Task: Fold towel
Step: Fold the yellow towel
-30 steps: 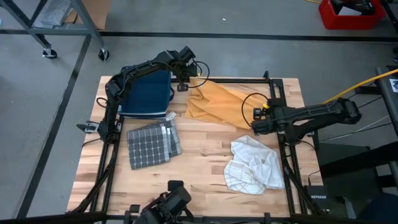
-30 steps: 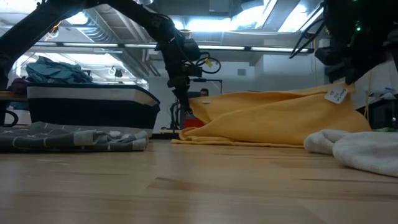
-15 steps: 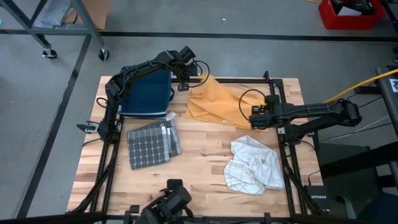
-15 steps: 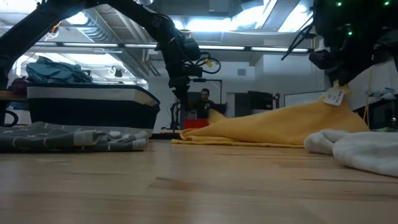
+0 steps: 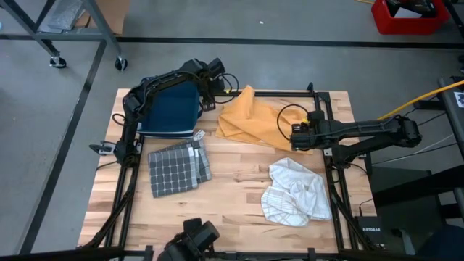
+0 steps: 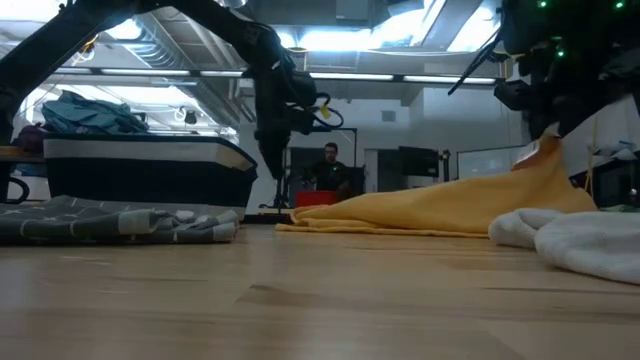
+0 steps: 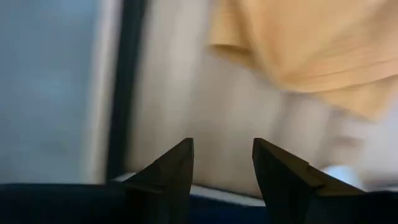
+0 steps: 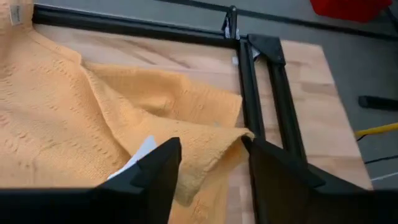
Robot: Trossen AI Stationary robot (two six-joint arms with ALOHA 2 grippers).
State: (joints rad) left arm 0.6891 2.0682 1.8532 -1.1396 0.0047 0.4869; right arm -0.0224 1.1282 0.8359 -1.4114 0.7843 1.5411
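Left gripper (image 5: 211,93): fingers spread, nothing between them in the left wrist view – moving at the far edge of the table, left of the middle, just clear of the cloth, as suits a corner let go.
Left fingers (image 7: 166,177): pointing over bare wood, the yellow towel (image 5: 254,119) a little ahead and off to one side, not touching.
Right gripper (image 5: 296,135): fingers apart too, hovering at the towel's near-right edge – cloth lying in the gap in the right wrist view but not pinched.
Right fingers (image 8: 154,172): straddling a folded-over lip of yellow fabric, likely the edge just let go, still up in the air.
Yellow towel: between the two grippers, rumpled and doubled on itself at the far middle of the table, low on the left side and peaking under the right gripper in the low view – a loose fold, not yet flat or squared.
Blue bin (image 5: 170,107): just to the left of the left gripper, under that arm, hence the arm's arched reach over it.
Checked cloth (image 5: 177,167): nearer than the left gripper, already folded flat, well apart from the work.
White towel (image 5: 296,190): nearer than the right gripper, in a crumpled heap, apparently waiting.
Black frame rail (image 8: 249,99): just beyond the right gripper, bounding the towel's right edge.
Judgement: one fold made, straightening and a further fold probably needed.
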